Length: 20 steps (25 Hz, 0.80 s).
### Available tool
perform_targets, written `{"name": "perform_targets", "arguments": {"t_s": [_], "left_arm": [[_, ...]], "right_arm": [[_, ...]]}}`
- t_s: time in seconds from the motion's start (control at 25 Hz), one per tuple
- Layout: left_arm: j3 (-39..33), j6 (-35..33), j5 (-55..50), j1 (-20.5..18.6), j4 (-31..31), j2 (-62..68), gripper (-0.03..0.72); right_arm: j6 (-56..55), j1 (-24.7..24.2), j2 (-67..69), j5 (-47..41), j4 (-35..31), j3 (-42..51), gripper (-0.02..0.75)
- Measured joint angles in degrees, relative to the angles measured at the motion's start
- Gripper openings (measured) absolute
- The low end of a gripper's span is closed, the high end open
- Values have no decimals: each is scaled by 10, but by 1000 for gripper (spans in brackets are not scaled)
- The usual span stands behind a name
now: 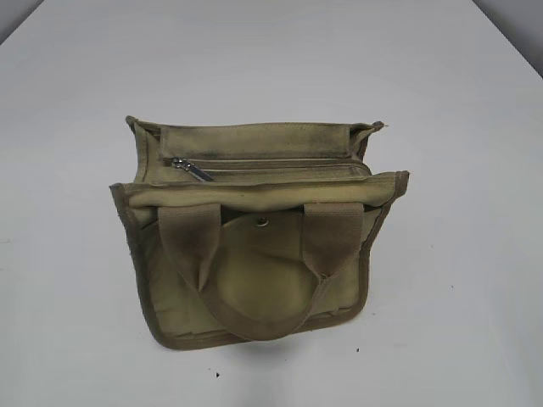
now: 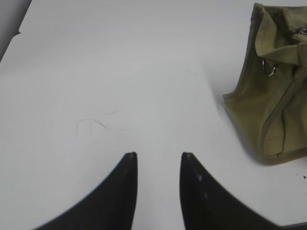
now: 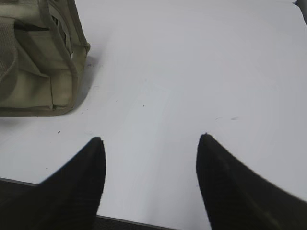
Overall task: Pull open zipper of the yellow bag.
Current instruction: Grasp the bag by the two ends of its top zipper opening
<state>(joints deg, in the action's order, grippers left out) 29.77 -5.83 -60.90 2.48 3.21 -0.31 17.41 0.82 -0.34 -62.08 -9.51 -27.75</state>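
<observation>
The yellow bag (image 1: 254,288), an olive-khaki canvas tote with two webbing handles, stands mid-table in the exterior view. Its zipper (image 1: 280,166) runs along the top, closed, with the silver pull tab (image 1: 192,169) at the left end. Neither arm shows in the exterior view. My left gripper (image 2: 159,155) is open over bare table, the bag (image 2: 268,105) off to its right. In the right wrist view my right gripper (image 3: 151,139) stands wide open near the table's front edge, with the bag (image 3: 38,72) at upper left. Nothing is between either pair of fingers.
The white table (image 1: 458,102) surrounds the bag on all sides. Its front edge (image 3: 144,223) lies just under my right gripper. A metal snap stud (image 1: 262,222) sits on the bag's front panel and a small metal ring (image 2: 269,67) on its side.
</observation>
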Motion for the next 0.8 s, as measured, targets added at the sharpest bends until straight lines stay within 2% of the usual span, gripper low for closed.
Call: {"name": "perform_targets", "arguments": {"t_s": [0.8], "left_arm": [[0,0,0,0,0,0,239]], "right_arm": [[0,0,0,0,0,0,468]]}}
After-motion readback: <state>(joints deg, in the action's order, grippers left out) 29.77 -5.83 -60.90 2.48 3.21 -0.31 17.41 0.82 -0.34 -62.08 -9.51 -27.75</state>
